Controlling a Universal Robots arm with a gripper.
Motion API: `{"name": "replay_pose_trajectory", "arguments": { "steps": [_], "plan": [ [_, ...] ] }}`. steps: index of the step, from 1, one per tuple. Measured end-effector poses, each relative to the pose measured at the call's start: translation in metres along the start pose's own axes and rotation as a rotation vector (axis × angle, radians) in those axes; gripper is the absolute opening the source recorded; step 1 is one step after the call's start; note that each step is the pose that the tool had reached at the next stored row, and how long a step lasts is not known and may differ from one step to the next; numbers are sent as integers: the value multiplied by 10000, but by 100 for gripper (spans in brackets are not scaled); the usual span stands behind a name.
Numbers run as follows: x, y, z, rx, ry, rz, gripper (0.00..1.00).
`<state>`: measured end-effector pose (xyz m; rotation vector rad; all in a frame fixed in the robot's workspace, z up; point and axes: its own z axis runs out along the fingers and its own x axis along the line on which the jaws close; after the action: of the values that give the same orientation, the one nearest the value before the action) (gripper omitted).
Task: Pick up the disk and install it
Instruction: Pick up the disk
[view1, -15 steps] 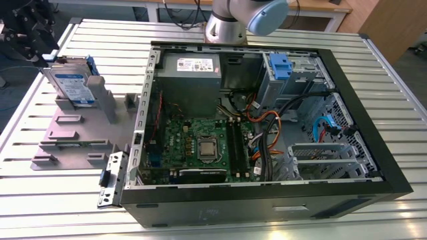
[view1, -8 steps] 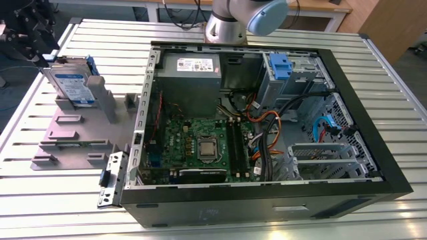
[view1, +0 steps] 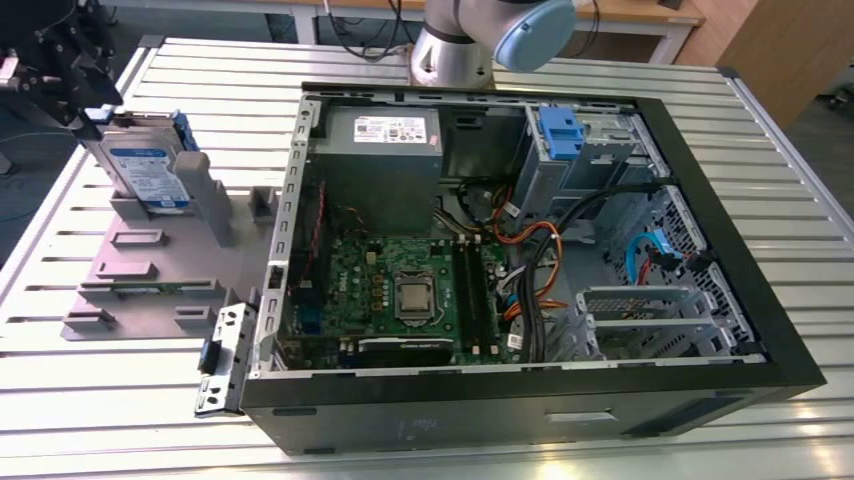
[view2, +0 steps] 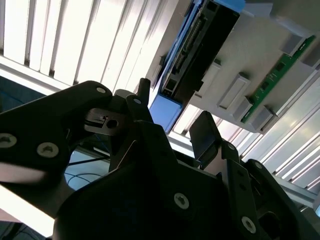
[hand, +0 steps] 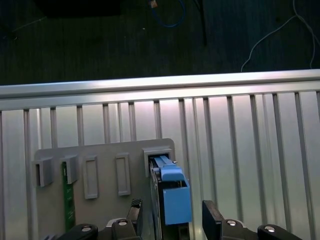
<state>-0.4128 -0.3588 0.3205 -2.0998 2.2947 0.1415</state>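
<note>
Slatted tabletop (view1: 200, 70) is bearing a grey stand (view1: 134, 275) holding the disk (view1: 144, 170) upright; the gripper (hand: 172, 217) is straddling it, open, grasping nothing. Stiff, weighty, probably shock-sensitive: best clamped across its flat faces.

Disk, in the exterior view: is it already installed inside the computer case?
No, the disk stands upright in the grey stand, outside the computer case.

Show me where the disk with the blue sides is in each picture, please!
Exterior view: the disk stands upright in the grey stand, at the exterior view's left, beside the open computer case.
First wrist view: the disk is edge-on, its blue end inside the open gripper.
Second wrist view: the disk shows its dark edge, just past the gripper.
Shared landmark: the grey stand.
</note>
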Motion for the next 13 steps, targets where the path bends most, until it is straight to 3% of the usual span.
{"name": "replay_pose_trajectory", "arguments": {
  "steps": [3, 7, 13],
  "plan": [
    [1, -1, 16, -6, 4, -55, 59],
    [3, -1, 33, -49, 29, -589, 59],
    [6, 0, 66, -51, 19, -622, 59]
  ]
}}
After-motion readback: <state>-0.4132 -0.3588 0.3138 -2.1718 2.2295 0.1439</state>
